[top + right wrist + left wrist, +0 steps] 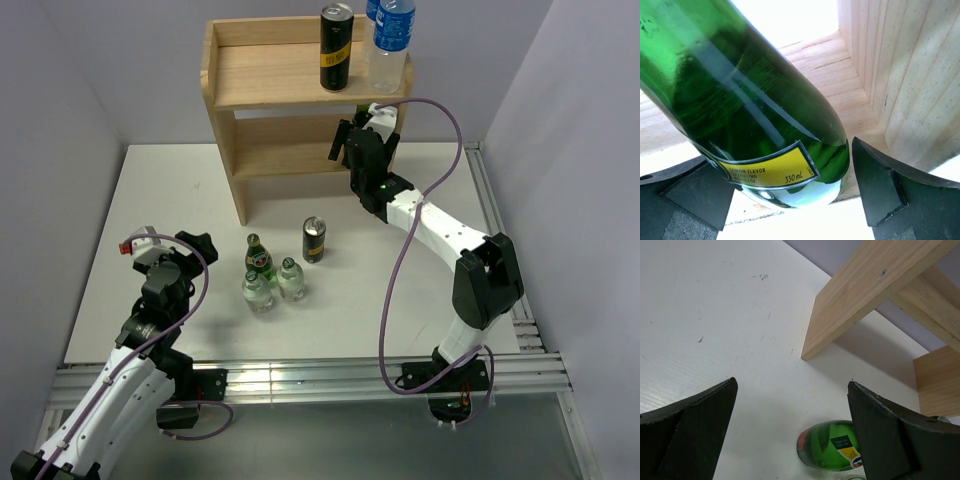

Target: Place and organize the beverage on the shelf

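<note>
While right jaws flank a bottle (755, 110) (green), left jaws gape — wide.

There is one wooden shelf (270, 75). There are two cans, a tall black can (336, 48) and a shorter dark can (315, 240). There are two water bottles, a front water bottle (390, 45) and a rear water bottle (372, 8). There are two green glass bottles, a standing green bottle (259, 262) and a green bottle (740, 100) between the right jaws. There are two small clear bottles, a left clear bottle (258, 293) and a right clear bottle (291, 281).

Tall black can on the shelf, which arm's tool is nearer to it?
Right. The right tool is at the shelf's lower board just under the can; the left tool hangs far off over the table's left side.
</note>
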### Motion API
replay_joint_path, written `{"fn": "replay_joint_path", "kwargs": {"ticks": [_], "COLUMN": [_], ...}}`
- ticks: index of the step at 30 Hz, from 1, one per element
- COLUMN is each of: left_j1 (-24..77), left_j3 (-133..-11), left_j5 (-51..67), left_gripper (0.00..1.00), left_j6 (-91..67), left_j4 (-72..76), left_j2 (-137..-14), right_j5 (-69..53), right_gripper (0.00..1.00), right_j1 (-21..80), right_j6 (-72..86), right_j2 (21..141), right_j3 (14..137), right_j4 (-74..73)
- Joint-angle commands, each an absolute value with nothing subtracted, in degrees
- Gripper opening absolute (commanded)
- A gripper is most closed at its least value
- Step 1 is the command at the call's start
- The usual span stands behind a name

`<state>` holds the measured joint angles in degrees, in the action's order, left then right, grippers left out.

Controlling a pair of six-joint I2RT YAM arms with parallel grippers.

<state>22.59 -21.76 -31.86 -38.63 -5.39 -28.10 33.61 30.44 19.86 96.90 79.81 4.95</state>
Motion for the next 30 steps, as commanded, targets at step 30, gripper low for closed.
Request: {"fn": "replay_joint_path", "kwargs": {"ticks": [30], "left_j1": [22.9], "left_j3": [-22.2], "left_j5": [-32.8], "left_gripper": [0.99], "left_j6": [-38.2], "left_j4": [-3.3], "left_j2": [-28.3], "right_j5": [31.6], "right_gripper": [1.00], "right_j1": [31.5], "right_j6": [19.7], "right_j2": [88.0], "right_j3": [74.4], "right_j4": [4.5]}}
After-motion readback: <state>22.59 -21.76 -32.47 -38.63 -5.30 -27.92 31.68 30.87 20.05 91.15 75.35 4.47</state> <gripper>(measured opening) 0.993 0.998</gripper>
